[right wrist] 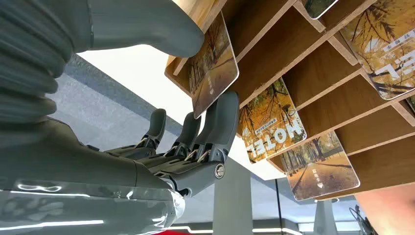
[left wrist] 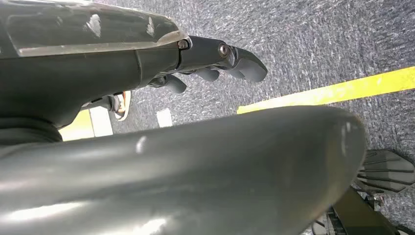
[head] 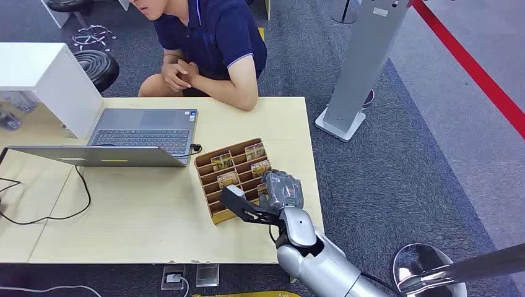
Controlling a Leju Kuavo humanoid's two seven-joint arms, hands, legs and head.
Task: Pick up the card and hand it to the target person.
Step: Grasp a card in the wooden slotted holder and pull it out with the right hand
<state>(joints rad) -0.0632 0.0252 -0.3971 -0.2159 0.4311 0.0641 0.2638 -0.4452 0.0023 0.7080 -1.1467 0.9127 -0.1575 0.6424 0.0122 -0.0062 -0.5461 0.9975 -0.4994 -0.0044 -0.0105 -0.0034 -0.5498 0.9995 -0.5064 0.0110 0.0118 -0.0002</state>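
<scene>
A brown wooden card rack (head: 232, 176) stands on the light table (head: 142, 216), with several autumn-picture cards in its slots. My right hand (head: 282, 190) is at the rack's near right end. In the right wrist view my thumb (right wrist: 142, 24) and a dark finger (right wrist: 222, 117) are close to one card (right wrist: 213, 63) at the rack's (right wrist: 313, 63) edge slot, with other cards (right wrist: 271, 122) beside it. The target person (head: 210, 43), in a dark blue shirt, sits across the table with hands clasped. My left hand (left wrist: 230, 58) hangs over the carpet, fingers loose and holding nothing.
An open laptop (head: 136, 133) sits left of the rack, with a white box (head: 49, 80) behind it and a black cable (head: 62, 210) across the table. A grey stand (head: 359, 68) rises right of the table. A chrome stool (head: 427, 272) is at lower right.
</scene>
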